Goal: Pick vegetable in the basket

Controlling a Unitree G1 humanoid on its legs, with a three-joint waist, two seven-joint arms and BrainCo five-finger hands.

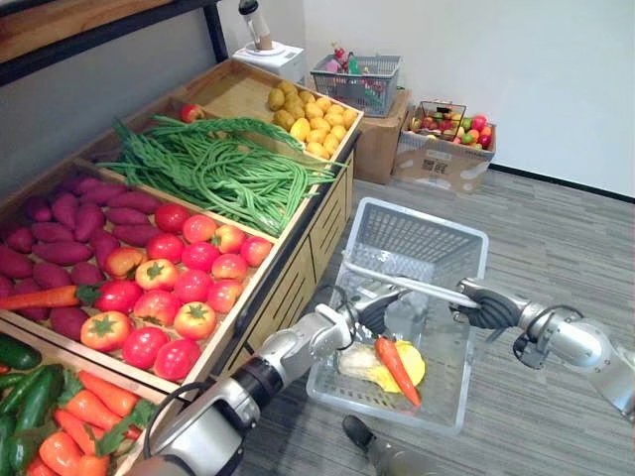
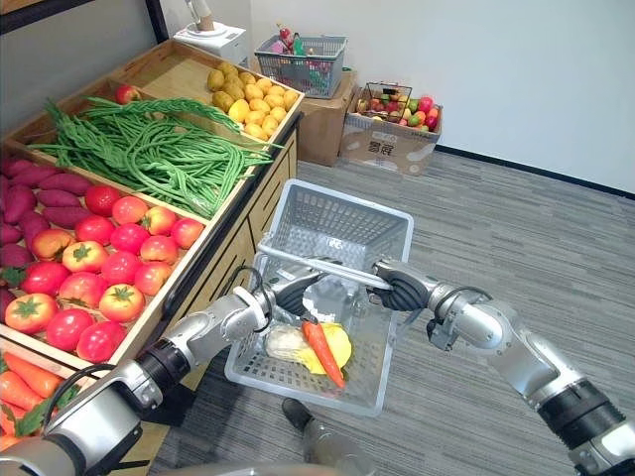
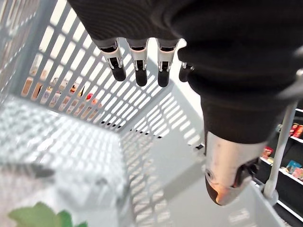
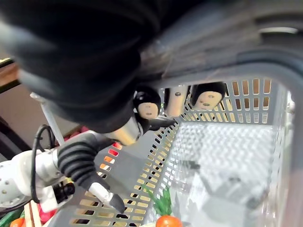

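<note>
Far left: wooden counter (image 1: 319,233), split into compartments.
Nearest compartment: loose carrots (image 1: 84,412) beside dark green cucumbers (image 1: 25,392).
Next compartment back: red tomatoes (image 1: 179,278) alongside purple sweet potatoes (image 1: 69,223).
Beyond those: long green beans (image 1: 218,174) in a loose heap, then yellow produce (image 1: 313,119) in the farthest compartment.

Centre: left hand (image 1: 375,305) reaching over the near-left rim into the grey basket (image 1: 422,238). Fingers (image 3: 141,66) straight and relaxed, thumb well apart from them, nothing held.
Basket just beside the counter's front, over grey floor (image 1: 566,228).
Inside the basket, at its near end: one orange carrot (image 1: 397,369), leafy end toward the left hand, lying on a yellow item (image 1: 415,362). Pale item (image 1: 355,359) touching the yellow one on its left side. Carrot just beside the left hand, not in its grasp.

Right of centre: right hand (image 1: 486,305), fingers (image 4: 208,97) curled tight round the handle (image 1: 417,285) of the basket.

Far right, at the back: cardboard box (image 1: 442,164) of mixed fruit on the floor near the wall.
</note>
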